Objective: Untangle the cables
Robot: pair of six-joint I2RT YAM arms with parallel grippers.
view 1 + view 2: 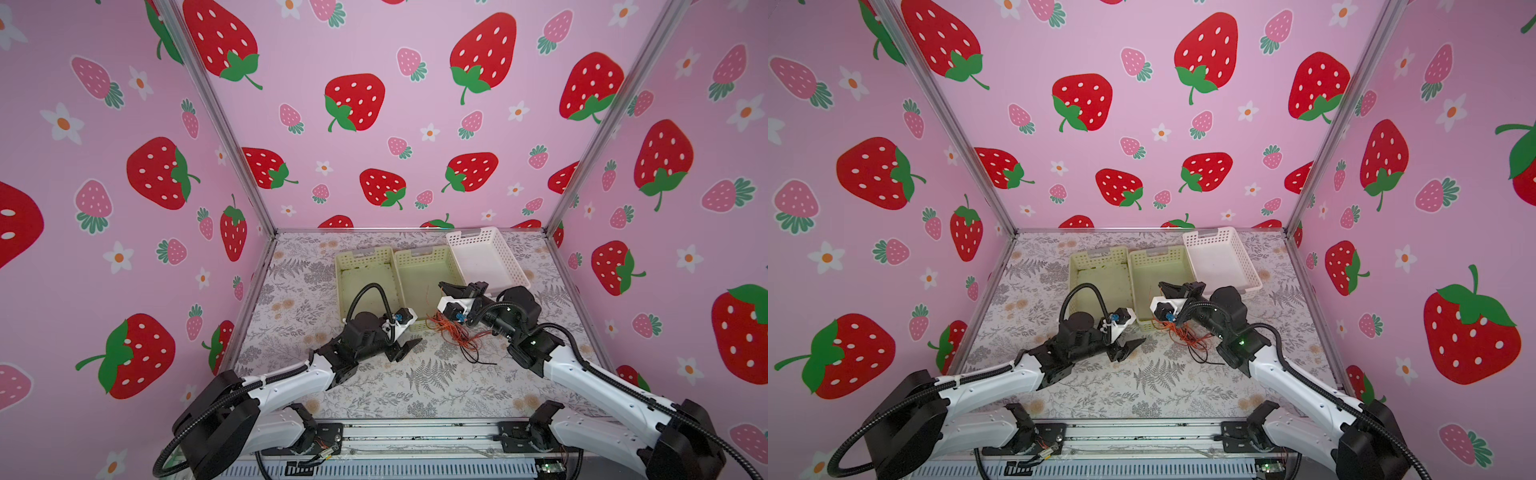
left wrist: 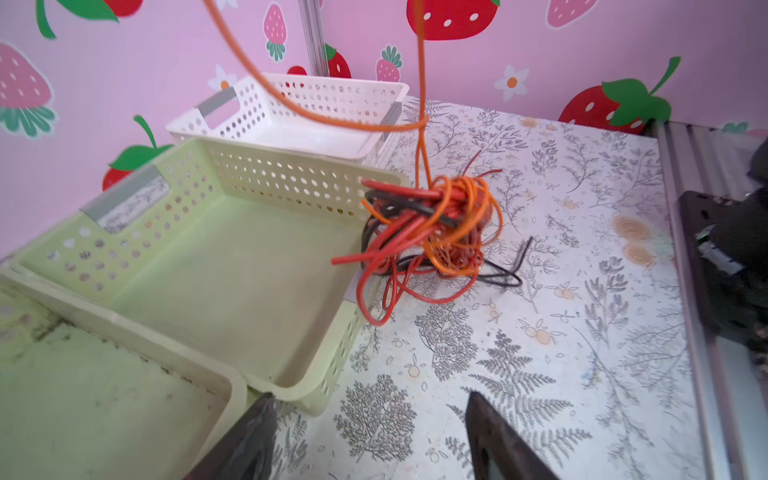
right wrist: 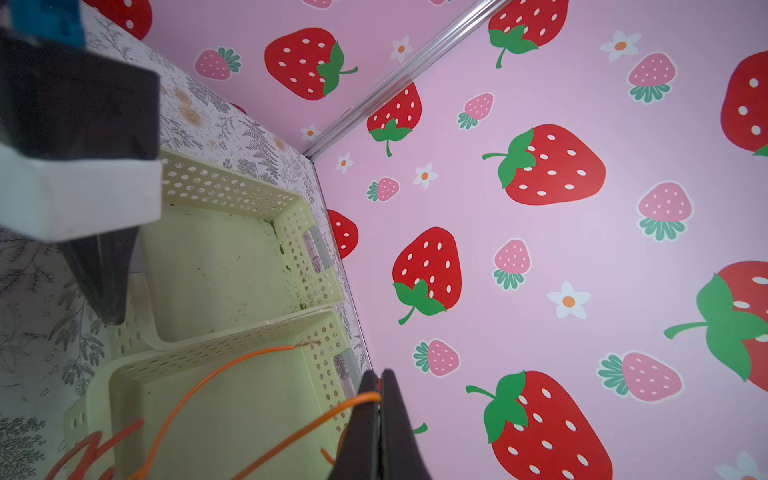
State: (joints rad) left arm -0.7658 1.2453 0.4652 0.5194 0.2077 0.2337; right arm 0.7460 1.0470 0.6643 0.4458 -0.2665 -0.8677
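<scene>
Middle basket point(image 1: 419, 254) at back of bench point(image 1: 374, 395), centre of a row of three. Left basket point(image 1: 360, 266) hard against its left side. Right basket point(image 1: 484, 257) against its right side, set further back, angled. Cables point(image 1: 455, 330) hanging in a bundle above bench just off middle basket's front right corner, a few loops over that corner's rim. Left tool point(image 1: 405, 349) low over bench, in front of middle basket, left of cables. Right tool point(image 1: 443, 285) up over middle basket's right edge, one strand running from bundle up to it.
</scene>
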